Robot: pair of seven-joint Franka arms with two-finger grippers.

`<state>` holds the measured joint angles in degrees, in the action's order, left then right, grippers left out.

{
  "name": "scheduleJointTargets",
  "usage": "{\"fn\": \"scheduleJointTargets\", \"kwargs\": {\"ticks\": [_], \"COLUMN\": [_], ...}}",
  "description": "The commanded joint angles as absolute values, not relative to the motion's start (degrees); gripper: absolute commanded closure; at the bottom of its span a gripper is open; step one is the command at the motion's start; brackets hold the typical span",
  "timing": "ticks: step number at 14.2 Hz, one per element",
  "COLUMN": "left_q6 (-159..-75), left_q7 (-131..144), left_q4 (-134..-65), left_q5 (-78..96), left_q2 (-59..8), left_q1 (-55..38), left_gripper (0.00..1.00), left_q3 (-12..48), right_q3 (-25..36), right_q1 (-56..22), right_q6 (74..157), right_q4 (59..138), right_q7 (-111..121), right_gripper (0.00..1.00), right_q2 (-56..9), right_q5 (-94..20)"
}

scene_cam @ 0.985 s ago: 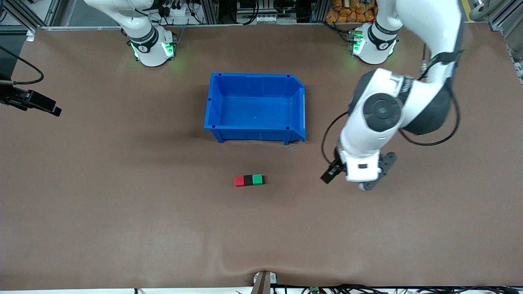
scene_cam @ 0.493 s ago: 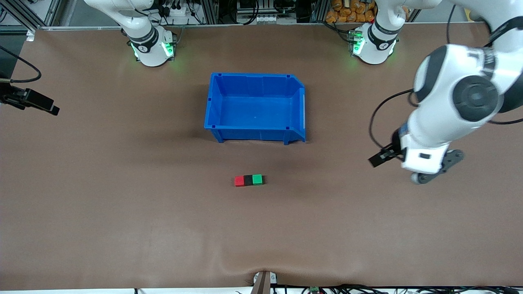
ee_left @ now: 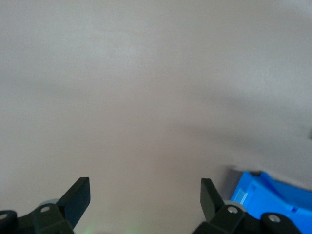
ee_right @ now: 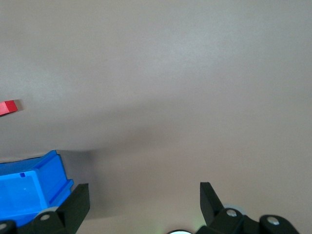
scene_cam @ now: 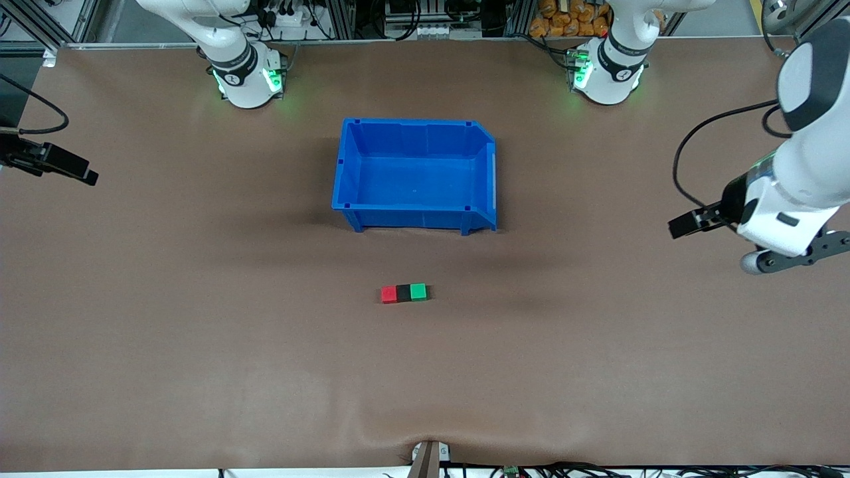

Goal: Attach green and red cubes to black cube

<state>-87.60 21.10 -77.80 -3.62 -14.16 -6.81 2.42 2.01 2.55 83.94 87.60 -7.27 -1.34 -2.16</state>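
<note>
Three small cubes sit joined in a single row on the brown table (scene_cam: 199, 372), nearer the front camera than the blue bin (scene_cam: 415, 174). The red cube (scene_cam: 388, 294) takes the end toward the right arm's side, the black cube (scene_cam: 403, 293) holds the middle, and the green cube (scene_cam: 418, 291) caps the end toward the left arm's side. Each touches its neighbour, and the row's long axis runs along the table from one arm's end to the other.

The left gripper (ee_left: 145, 197) hangs over bare table at the left arm's end, well apart from the row, wrist bent downward, fingers spread wide and empty. The right gripper (ee_right: 145, 199) hovers at the right arm's end of the table, also wide apart and holding nothing; its wrist view catches a bin corner and the red cube.
</note>
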Motion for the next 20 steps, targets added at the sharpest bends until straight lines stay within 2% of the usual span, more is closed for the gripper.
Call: {"fn": "scheduleJointTargets", "kwargs": {"ticks": [1, 9, 14, 20], "left_q6": [-86.40, -84.73, -87.45, -85.43], "left_q7": [17.50, 11.44, 9.67, 10.99], "left_q4": [-79.72, -81.03, -93.76, -93.96], "left_q5": [-3.87, -1.32, -0.35, -0.79], "left_q2": [-11.00, -7.56, 3.32, 4.57], "left_q1": [-5.98, -0.62, 0.09, -0.09], "left_gripper": [0.00, 0.00, 0.00, 0.00], "left_q3": [2.90, 3.08, 2.81, 4.57], "right_q3": [1.41, 1.32, 1.32, 1.23], "right_q1": [3.43, 3.69, 3.69, 3.08], "right_q6": [82.71, 80.86, 81.65, 84.55], "right_q4": [86.48, 85.09, 83.50, 83.67], "right_q7": [-8.00, -7.48, -7.21, -7.12], "right_gripper": [0.00, 0.00, 0.00, 0.00], "right_q2": [-1.50, -1.49, -1.67, -3.42], "right_q5": [-2.29, -2.81, -2.82, -2.20]}}
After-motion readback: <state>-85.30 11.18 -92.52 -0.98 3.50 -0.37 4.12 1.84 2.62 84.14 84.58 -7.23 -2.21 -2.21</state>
